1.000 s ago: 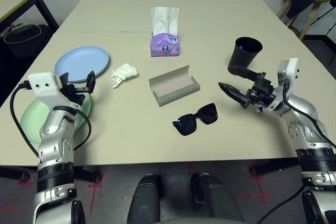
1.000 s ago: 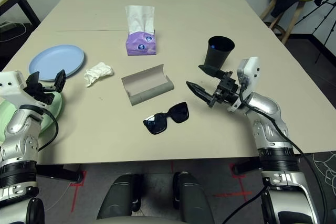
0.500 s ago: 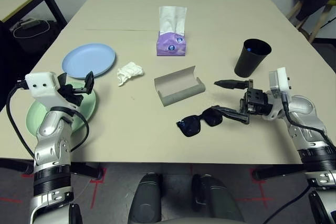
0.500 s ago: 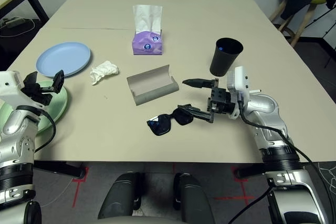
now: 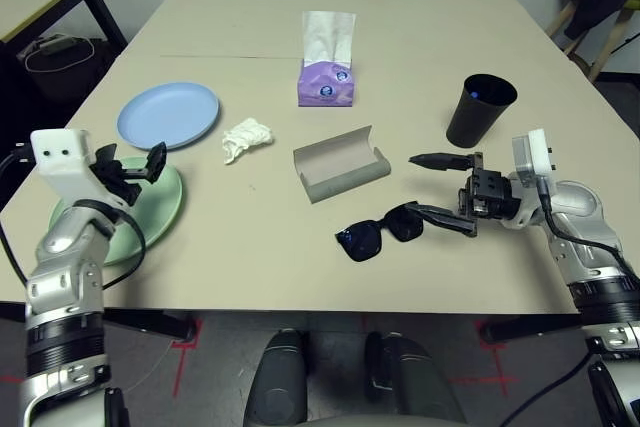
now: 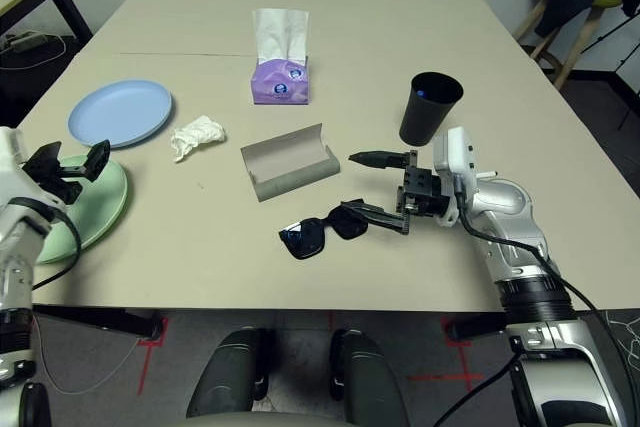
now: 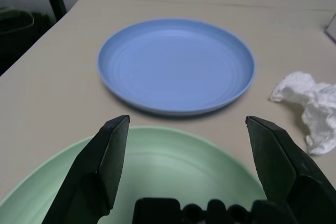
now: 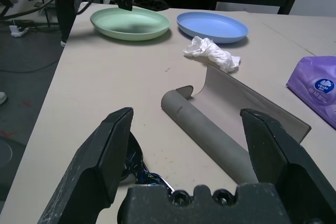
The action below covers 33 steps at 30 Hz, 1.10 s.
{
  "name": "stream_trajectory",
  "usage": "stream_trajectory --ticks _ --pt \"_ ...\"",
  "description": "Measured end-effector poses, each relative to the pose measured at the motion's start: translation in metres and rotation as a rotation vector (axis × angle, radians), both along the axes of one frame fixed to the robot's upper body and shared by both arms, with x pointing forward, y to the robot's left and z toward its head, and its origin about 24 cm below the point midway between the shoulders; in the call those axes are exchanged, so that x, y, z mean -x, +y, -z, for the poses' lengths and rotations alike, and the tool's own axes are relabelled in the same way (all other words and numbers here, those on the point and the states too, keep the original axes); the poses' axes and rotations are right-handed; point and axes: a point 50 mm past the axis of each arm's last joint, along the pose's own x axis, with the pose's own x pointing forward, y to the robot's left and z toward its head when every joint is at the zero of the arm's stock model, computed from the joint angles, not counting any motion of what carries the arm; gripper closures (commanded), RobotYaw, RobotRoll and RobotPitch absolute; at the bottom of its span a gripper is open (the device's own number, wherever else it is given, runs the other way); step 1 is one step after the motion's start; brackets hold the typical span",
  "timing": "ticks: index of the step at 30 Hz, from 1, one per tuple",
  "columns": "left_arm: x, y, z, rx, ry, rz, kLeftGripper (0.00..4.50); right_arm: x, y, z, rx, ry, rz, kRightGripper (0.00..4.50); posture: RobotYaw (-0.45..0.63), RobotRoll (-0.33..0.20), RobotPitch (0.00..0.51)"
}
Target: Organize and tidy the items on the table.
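A beige table (image 5: 420, 27) carries the items; the right gripper (image 5: 442, 190) is spread wide and empty, black sunglasses (image 5: 381, 231) lying just beside its lower finger; light, rigid and scratch-prone, they are best pinched at the bridge; the left gripper (image 5: 128, 166) is held wide open, empty, above the green plate (image 5: 150, 212)

A round blue-and-white logo marks the front of the purple tissue box (image 8: 315, 85), beyond the right gripper (image 8: 186, 153). Its lettering is too small to read with any certainty. No other text shows.
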Motion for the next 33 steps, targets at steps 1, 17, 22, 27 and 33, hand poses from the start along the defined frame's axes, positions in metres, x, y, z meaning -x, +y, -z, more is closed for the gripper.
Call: stream_trajectory --ticks 1,17,22,27,33 --pt "0.003 0.005 -0.003 0.007 0.017 -0.018 0.00 0.000 0.000 0.000 -0.002 0.002 0.000 0.02 0.16 0.000 0.121" --pt "0.033 0.068 0.007 0.051 0.276 -0.221 0.00 0.001 0.007 -0.002 -0.026 -0.004 0.002 0.02 0.15 0.000 0.118" --pt "0.037 0.074 0.017 0.077 0.322 -0.251 0.00 0.002 0.007 -0.001 -0.027 0.000 0.003 0.02 0.14 0.000 0.120" --pt "0.039 0.076 0.021 0.085 0.343 -0.266 0.18 0.004 0.007 0.000 -0.028 0.005 0.009 0.00 0.14 0.000 0.123" --pt "0.041 0.079 0.024 0.087 0.362 -0.285 2.05 0.005 0.009 -0.003 -0.029 -0.008 0.009 0.00 0.14 0.000 0.124"
